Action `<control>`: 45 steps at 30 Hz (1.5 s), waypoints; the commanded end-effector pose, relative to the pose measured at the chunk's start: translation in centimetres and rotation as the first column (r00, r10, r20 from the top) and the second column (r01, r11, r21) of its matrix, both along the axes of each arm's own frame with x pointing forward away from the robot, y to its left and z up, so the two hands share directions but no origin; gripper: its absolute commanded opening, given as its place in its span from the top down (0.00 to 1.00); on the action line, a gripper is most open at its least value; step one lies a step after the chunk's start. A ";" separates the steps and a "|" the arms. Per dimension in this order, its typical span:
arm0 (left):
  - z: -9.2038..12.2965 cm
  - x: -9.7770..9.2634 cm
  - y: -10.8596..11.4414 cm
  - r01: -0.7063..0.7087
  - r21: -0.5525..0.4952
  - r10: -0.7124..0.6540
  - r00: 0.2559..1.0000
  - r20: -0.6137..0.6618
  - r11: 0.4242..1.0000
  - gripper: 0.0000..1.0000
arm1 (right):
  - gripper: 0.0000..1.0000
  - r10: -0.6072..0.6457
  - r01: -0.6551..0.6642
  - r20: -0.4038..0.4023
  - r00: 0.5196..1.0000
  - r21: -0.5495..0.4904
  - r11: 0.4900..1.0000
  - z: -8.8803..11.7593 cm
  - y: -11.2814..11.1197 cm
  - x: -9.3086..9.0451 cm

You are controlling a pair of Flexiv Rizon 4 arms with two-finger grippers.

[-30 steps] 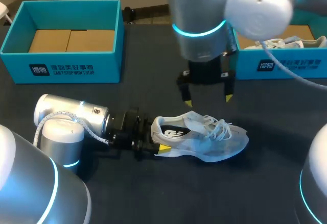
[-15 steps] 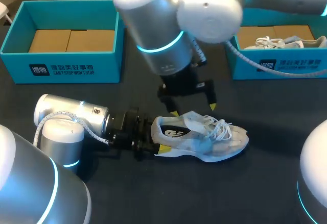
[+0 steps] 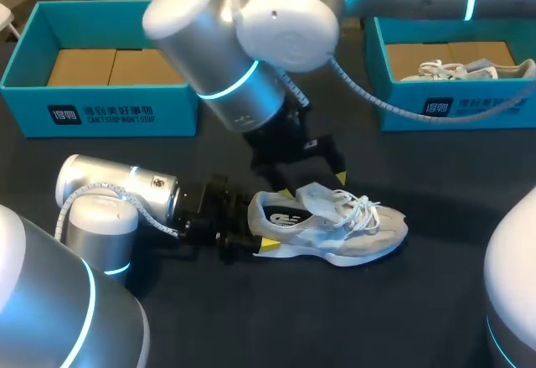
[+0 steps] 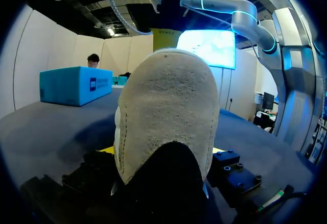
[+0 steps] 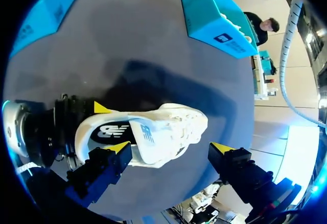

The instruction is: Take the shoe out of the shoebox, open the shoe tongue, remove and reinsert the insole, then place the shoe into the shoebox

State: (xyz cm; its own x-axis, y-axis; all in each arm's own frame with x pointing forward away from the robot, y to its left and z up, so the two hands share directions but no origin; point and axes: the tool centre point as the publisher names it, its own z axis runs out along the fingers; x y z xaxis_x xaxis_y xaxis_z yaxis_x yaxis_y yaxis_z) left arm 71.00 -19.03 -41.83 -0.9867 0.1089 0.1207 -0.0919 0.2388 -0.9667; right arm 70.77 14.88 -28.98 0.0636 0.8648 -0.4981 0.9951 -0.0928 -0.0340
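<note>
Shoe: pale grey mesh sneaker with white laces (image 3: 335, 225), sole down on the dark worktop (image 3: 419, 318).
Left jaws: clamped on its heel, one finger on each side.
Right jaws: spread wide, hovering just above the tongue.

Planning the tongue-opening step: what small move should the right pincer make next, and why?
Probably lower the open right pincer onto the tongue and close: it hovers above the shoe, whose heel the left pincer grips.
</note>
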 end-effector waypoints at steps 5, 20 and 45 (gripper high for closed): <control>-0.4 0.0 0.0 0.000 0.001 0.000 1.000 0.000 1.000 1.00 | 0.00 -0.019 0.019 -0.005 1.000 -0.041 0.999 -0.9 1.1 -0.8; -0.4 0.0 0.0 0.000 0.001 0.000 1.000 0.000 1.000 1.00 | 0.00 -0.026 0.023 -0.080 0.996 -0.039 0.999 -3.1 0.6 -1.5; -0.4 0.0 0.0 0.000 0.001 0.000 1.000 0.000 1.000 1.00 | 0.32 -0.082 0.079 -0.079 0.993 -0.035 0.996 -4.3 -2.5 0.7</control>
